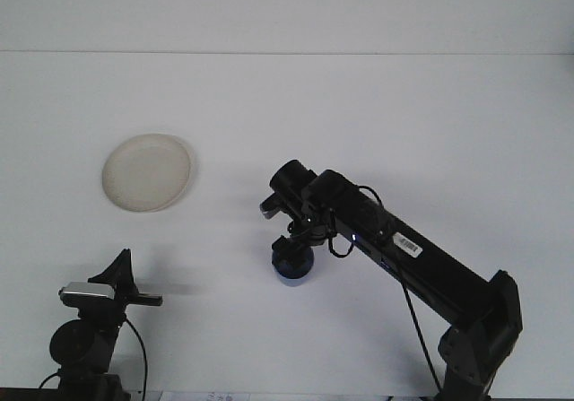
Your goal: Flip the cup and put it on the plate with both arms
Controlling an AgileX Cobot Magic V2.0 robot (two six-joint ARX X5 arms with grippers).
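A small blue cup (pixel 293 267) sits low over the white table near the middle, slightly right of centre. My right gripper (pixel 292 248) comes down on it from above and behind and is shut on its upper part, which hides the cup's rim. A round cream plate (pixel 147 171) lies flat at the left, well away from the cup. My left gripper (pixel 126 282) rests at the lower left near the front edge, with nothing near it.
The right arm (pixel 421 262) stretches diagonally from the lower right corner to the cup. The table's far edge (pixel 287 53) runs across the top, with a white wall behind it.
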